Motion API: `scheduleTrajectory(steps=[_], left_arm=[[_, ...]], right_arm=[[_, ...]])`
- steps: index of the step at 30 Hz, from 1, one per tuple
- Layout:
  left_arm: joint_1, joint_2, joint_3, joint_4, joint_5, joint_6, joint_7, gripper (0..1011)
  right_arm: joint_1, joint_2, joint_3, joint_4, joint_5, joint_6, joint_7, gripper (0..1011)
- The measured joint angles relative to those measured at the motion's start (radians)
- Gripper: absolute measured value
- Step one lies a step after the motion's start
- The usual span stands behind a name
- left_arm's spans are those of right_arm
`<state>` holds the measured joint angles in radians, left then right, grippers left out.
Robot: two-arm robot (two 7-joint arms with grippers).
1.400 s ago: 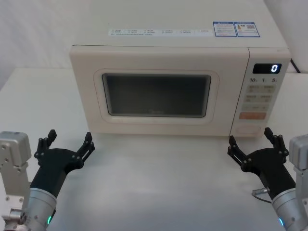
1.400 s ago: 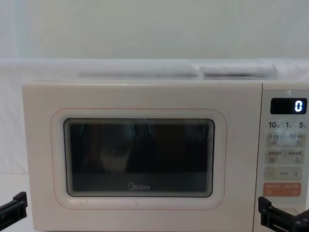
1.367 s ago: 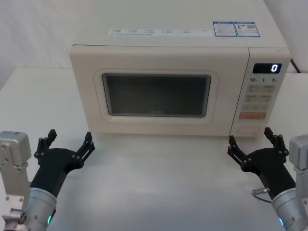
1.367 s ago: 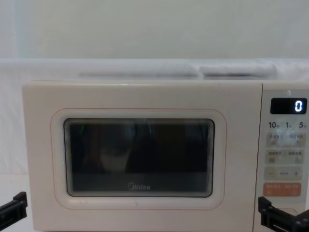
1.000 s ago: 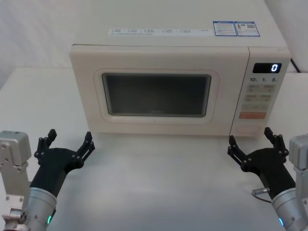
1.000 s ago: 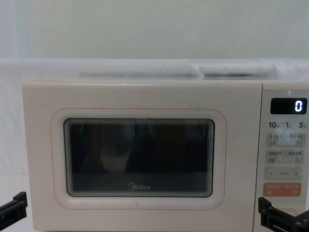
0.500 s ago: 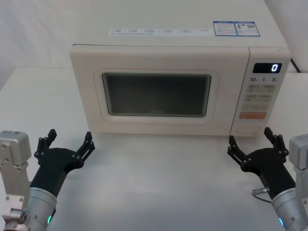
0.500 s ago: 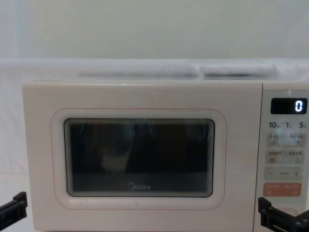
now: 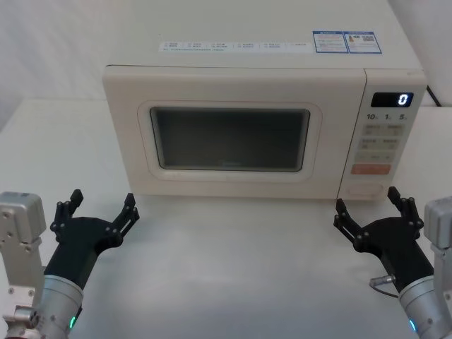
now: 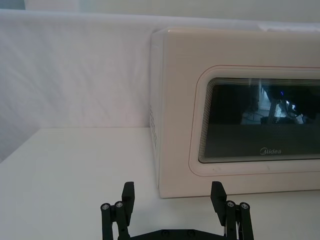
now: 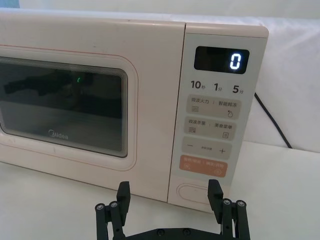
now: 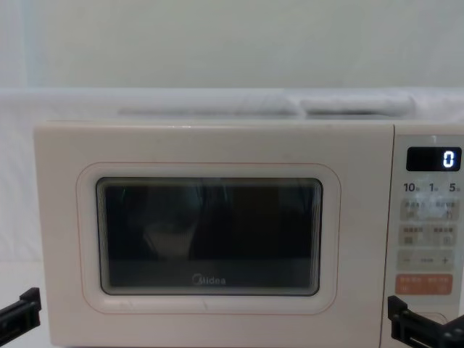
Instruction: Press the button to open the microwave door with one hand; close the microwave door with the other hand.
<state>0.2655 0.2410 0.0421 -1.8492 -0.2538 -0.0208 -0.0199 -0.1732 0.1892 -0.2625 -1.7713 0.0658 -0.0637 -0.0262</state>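
Note:
The cream microwave door (image 9: 229, 138), with its dark window, is closed flush with the oven front; it also shows in the chest view (image 12: 210, 232). At the bottom of the control panel sits the button (image 9: 361, 191), a blank cream oblong (image 11: 196, 192). My right gripper (image 9: 366, 201) hovers open just in front of and below the button, not touching it; its fingers (image 11: 215, 187) frame it in the right wrist view. My left gripper (image 9: 101, 205) hangs open over the table before the door's left corner, apart from it.
The microwave stands on a white table (image 9: 233, 268). Its display (image 9: 401, 100) reads 0, with an orange-red key (image 9: 371, 169) above the button. A dark cable (image 11: 272, 120) runs behind the oven on the right. A small metal cable plug is attached to the right arm.

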Motion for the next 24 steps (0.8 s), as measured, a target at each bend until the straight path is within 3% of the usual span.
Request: scheduleTrajectory(steps=[11, 17, 24], left_arm=[[0.0, 0.0, 0.0, 0.0, 0.0, 0.0, 0.0, 1001], [0.0, 0.0, 0.0, 0.0, 0.0, 0.0, 0.0, 1001], [0.0, 0.0, 0.0, 0.0, 0.0, 0.0, 0.0, 1001]], right_arm=[[0.0, 0.0, 0.0, 0.0, 0.0, 0.0, 0.0, 993], [0.0, 0.0, 0.0, 0.0, 0.0, 0.0, 0.0, 871], [0.0, 0.0, 0.0, 0.0, 0.0, 0.0, 0.0, 650]])
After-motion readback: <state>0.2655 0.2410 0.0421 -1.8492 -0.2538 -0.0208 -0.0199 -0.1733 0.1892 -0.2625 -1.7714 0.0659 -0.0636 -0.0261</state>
